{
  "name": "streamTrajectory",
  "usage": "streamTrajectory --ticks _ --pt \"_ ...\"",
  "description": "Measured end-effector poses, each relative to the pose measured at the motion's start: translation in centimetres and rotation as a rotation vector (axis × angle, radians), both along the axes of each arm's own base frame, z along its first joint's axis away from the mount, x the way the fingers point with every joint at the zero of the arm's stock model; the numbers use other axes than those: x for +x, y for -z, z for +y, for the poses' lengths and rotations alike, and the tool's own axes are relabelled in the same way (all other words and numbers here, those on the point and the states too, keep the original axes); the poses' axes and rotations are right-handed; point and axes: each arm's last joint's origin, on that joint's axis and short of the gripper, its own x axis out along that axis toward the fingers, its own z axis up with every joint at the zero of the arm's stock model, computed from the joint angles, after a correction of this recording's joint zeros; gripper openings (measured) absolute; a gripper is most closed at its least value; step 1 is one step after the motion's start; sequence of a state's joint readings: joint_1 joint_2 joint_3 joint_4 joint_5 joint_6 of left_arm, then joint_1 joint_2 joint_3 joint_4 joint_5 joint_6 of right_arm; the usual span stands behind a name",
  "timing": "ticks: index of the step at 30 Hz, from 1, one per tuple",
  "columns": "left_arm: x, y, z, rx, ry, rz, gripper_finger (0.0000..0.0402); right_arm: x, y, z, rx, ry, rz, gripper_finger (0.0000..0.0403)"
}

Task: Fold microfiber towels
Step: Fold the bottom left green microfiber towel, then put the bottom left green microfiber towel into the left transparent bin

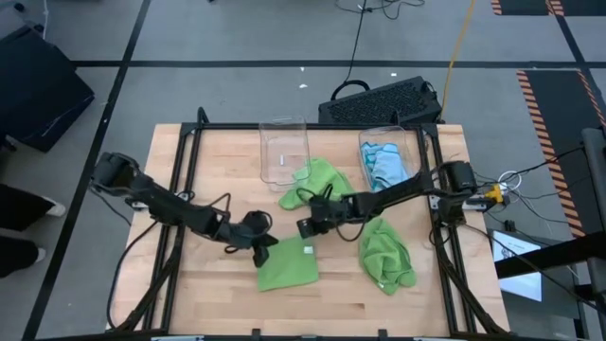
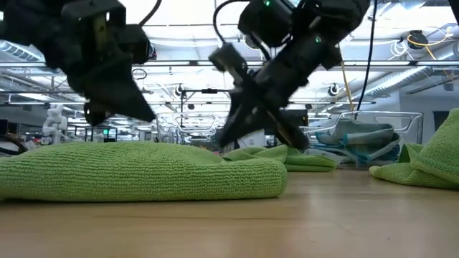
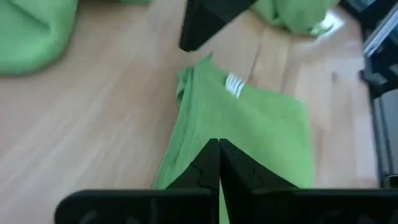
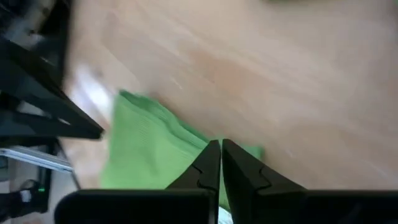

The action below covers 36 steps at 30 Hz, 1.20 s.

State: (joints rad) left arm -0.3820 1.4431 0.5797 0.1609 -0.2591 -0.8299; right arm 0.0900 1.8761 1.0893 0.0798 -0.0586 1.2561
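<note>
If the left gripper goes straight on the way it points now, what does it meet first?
Probably the folded green towel: the left gripper, shut, points along it and hangs just above. Beyond the towel's far corner is the right gripper. How far it stands above the towel is unclear.

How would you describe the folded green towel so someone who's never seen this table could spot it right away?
Start at the wooden table and go to its front middle, away from the two clear bins. The folded green towel lies flat there, between the left hand and the right hand. Unlike the two crumpled green towels, it is a neat flat rectangle with a small white tag.
</note>
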Motion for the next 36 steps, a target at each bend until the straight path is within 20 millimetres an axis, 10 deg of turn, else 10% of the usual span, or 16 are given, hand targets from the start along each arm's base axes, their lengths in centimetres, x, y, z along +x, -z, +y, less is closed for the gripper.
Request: streamTrajectory --ticks 12,21,36 --pt "-0.5 -1.9 -1.2 -0.068 0.036 -0.105 0.0007 -2.7 -4.0 3.1 0.219 0.005 0.093 0.0167" --pt "0.2 1.9 -2.6 -0.034 0.082 0.011 0.0007 -3.0 -0.4 7.9 0.319 0.037 0.230 0.0259" --pt "1.5 6.8 -3.4 -0.083 0.185 0.088 0.0007 -1.0 3.4 10.2 0.438 0.075 0.163 0.0272"
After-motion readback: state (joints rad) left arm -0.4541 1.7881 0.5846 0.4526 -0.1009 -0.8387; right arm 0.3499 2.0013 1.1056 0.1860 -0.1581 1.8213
